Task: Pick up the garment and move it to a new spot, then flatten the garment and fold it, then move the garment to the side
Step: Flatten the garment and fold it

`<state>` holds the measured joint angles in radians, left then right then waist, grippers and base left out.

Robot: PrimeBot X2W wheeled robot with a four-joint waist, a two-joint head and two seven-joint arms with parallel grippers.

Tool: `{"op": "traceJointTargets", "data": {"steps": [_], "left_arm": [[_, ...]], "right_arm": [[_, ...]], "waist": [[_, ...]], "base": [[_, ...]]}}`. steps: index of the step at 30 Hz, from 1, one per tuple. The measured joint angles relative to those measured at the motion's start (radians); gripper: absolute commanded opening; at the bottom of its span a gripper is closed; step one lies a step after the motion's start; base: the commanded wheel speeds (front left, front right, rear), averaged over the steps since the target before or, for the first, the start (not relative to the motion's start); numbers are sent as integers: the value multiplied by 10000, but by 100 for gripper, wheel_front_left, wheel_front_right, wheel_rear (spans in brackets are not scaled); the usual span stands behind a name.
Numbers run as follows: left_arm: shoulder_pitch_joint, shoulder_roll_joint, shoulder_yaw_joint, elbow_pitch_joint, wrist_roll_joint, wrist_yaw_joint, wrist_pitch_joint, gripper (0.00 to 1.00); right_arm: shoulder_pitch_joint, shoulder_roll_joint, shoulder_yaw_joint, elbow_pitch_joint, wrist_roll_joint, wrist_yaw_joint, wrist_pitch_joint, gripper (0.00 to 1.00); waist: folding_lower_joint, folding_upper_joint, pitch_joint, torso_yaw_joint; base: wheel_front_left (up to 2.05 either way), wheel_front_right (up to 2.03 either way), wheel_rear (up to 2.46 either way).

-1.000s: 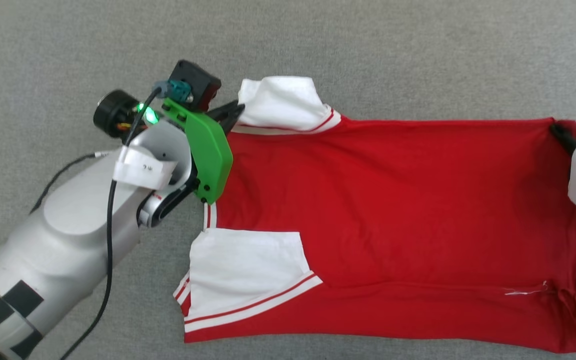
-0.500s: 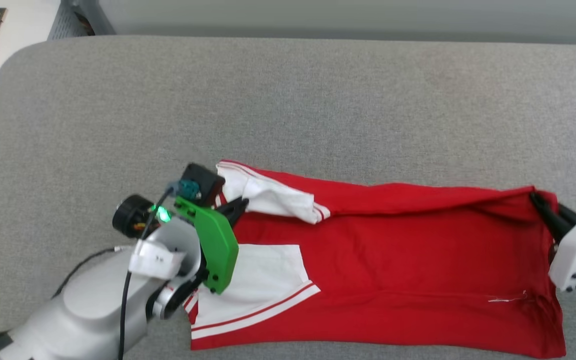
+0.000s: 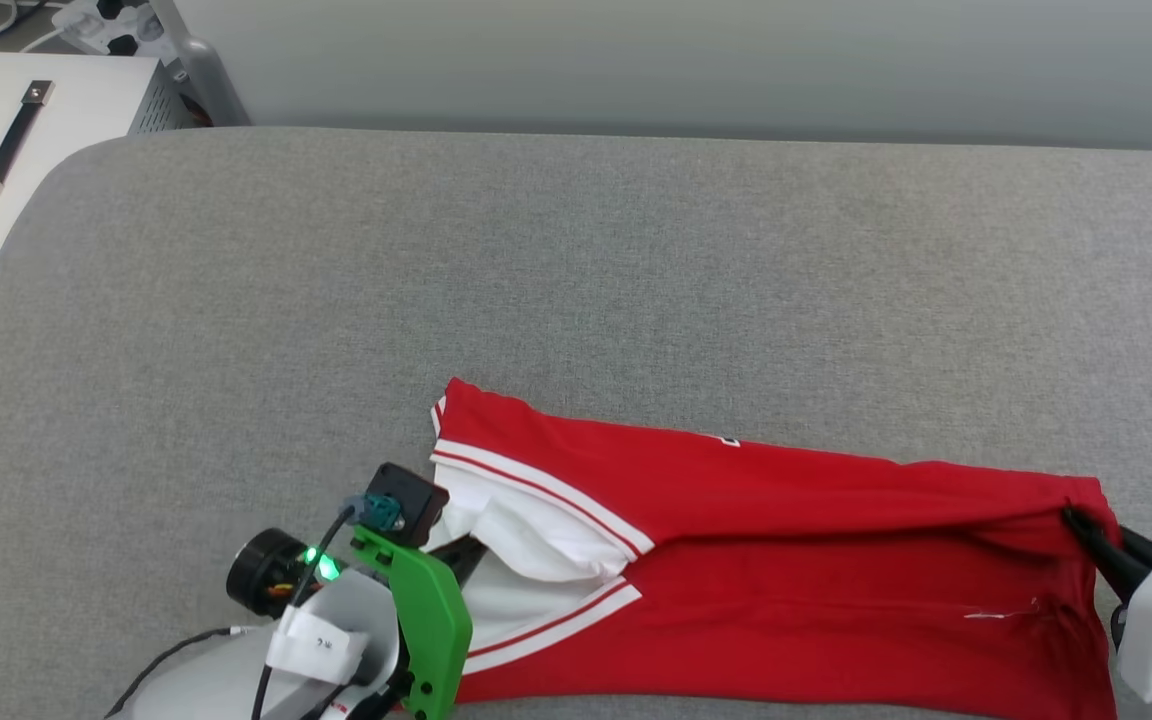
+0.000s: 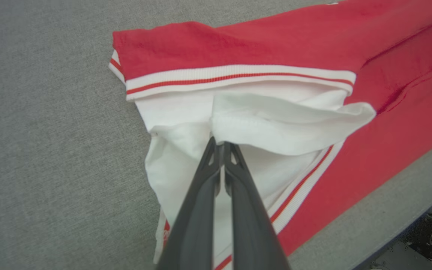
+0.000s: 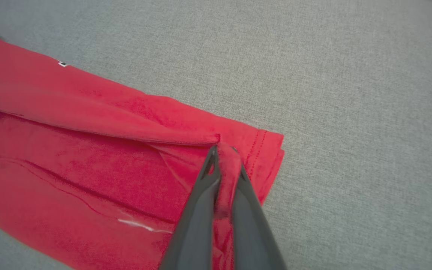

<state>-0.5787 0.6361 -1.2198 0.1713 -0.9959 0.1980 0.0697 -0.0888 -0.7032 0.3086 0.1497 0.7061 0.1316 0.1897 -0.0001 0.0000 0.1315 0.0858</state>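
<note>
Two clamped grippers hold the garment (image 3: 786,560) in the head view, left gripper (image 3: 471,552) at its sleeve end, right gripper (image 3: 1076,520) at its hem end. A second ago it lay spread flat; now its far half is drawn over toward the near edge of the grey cushion (image 3: 576,280). A pale wall (image 3: 696,60) and white case (image 3: 26,150) stand beyond. Left wrist view: fingers pinch the white sleeve (image 4: 276,123). Right wrist view: fingers pinch the red hem (image 5: 268,150).

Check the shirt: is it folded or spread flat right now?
Partly folded: the shirt has one long edge doubled over toward the near edge.
</note>
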Motion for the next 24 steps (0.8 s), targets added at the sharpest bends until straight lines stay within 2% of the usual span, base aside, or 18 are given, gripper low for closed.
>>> {"op": "traceJointTargets", "data": {"steps": [12, 18, 19, 20, 21, 22, 23, 24], "left_arm": [[372, -213, -291, 483, 196, 10, 10, 0], [386, -468, -311, 863, 211, -94, -90, 0], [385, -500, -311, 924, 211, -125, -123, 0], [384, -535, -309, 991, 213, -148, -161, 7], [384, -589, -309, 1080, 234, -165, -176, 46], [384, -623, -307, 1124, 251, -176, -184, 95], [384, -660, -309, 1189, 274, -176, -190, 100], [384, -688, -307, 1250, 274, -178, -186, 100]], "right_arm": [[450, -617, 688, -328, -295, 0, 616, 0], [405, -646, 1076, -165, -683, 0, 662, 0], [378, -642, 1137, -111, -704, 0, 713, 12], [353, -635, 1181, -63, -723, 0, 713, 54], [298, -623, 1239, 8, -786, 0, 715, 100], [253, -614, 1279, 54, -784, 0, 736, 100], [216, -606, 1344, 94, -773, 0, 777, 100], [204, -600, 1390, 121, -769, 0, 792, 100]], "waist": [[0, 0, 23, 19], [0, 0, 193, 12], [0, 0, 227, 13], [0, 0, 249, 14], [0, 0, 270, 15], [0, 0, 273, 16], [0, 0, 262, 20], [0, 0, 245, 23]], "base": [[0, 0, 0], [0, 0, 0], [0, 0, 0], [0, 0, 0], [0, 0, 0], [0, 0, 0], [0, 0, 0], [0, 0, 0]]}}
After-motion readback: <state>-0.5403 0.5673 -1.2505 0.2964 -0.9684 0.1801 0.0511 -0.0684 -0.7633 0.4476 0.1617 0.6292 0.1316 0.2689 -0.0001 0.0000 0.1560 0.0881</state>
